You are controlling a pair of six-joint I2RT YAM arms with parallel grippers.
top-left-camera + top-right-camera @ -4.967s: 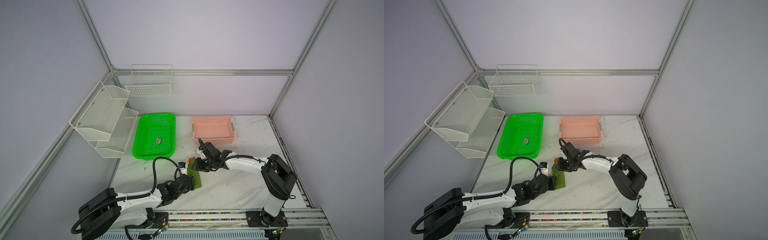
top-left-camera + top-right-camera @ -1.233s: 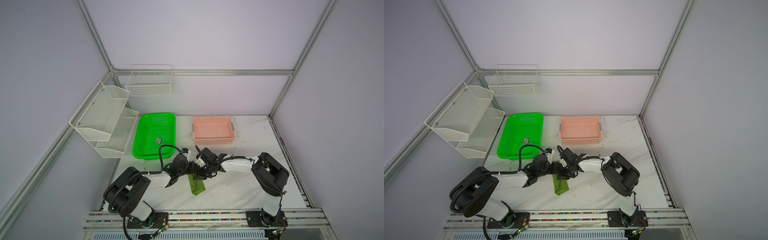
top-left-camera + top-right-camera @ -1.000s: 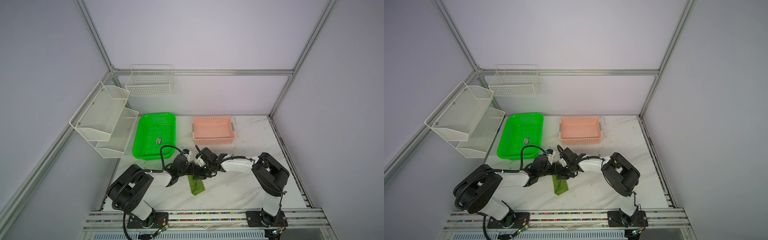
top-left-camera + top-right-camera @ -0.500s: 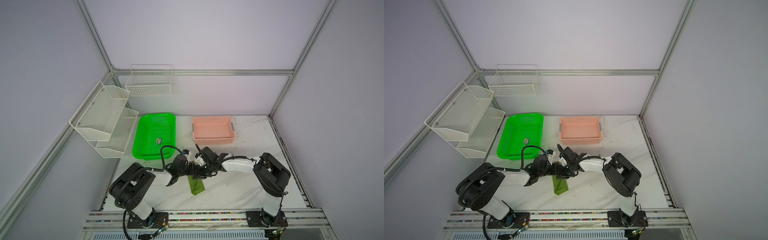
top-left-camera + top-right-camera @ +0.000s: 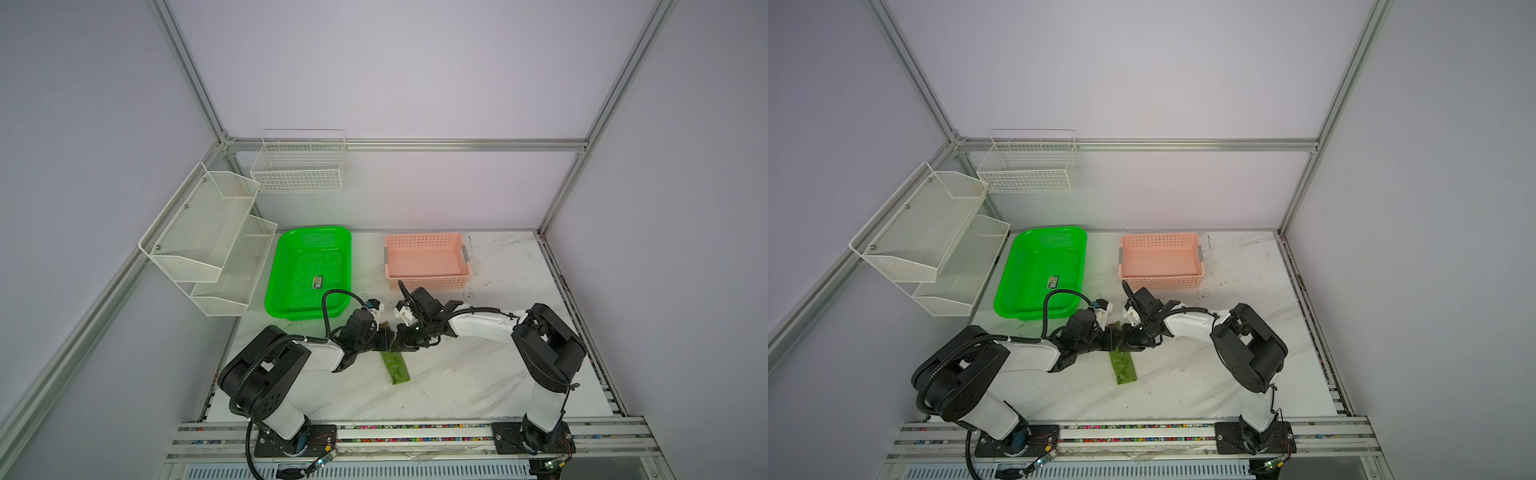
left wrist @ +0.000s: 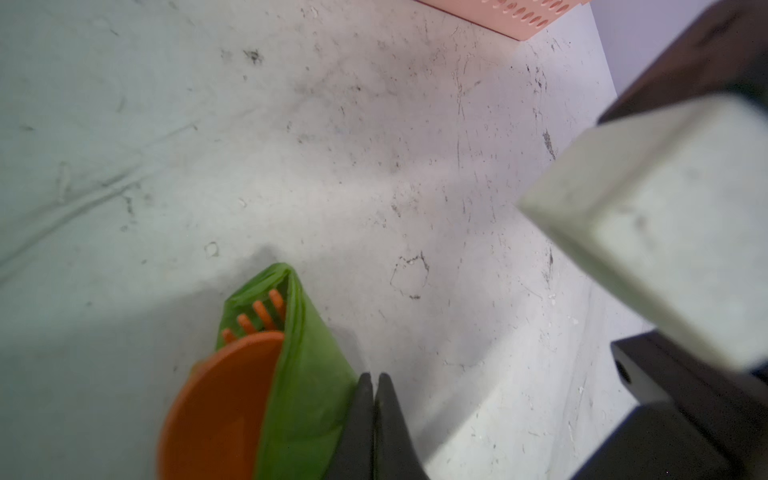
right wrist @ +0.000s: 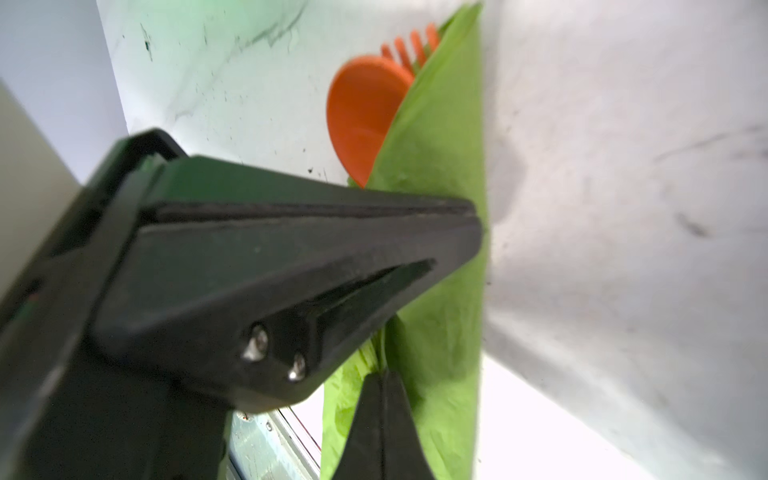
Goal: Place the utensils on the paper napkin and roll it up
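Our left claw (image 5: 387, 338) swung to the far edge of the paper napkin (image 5: 397, 369), meeting our right claw (image 5: 400, 342); both closed, open table (image 5: 461, 374) rightward.

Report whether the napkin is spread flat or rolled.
Rolled: the paper napkin is a narrow bundle with fork tines and spoon bowl poking out one end.

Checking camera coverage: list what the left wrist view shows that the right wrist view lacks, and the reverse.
Left wrist only: a corner of the pink basket. Right wrist only: the right gripper pinching the paper napkin. Both: the shut left gripper, the rolled napkin on the table, the spoon bowl and fork tines at its open end.
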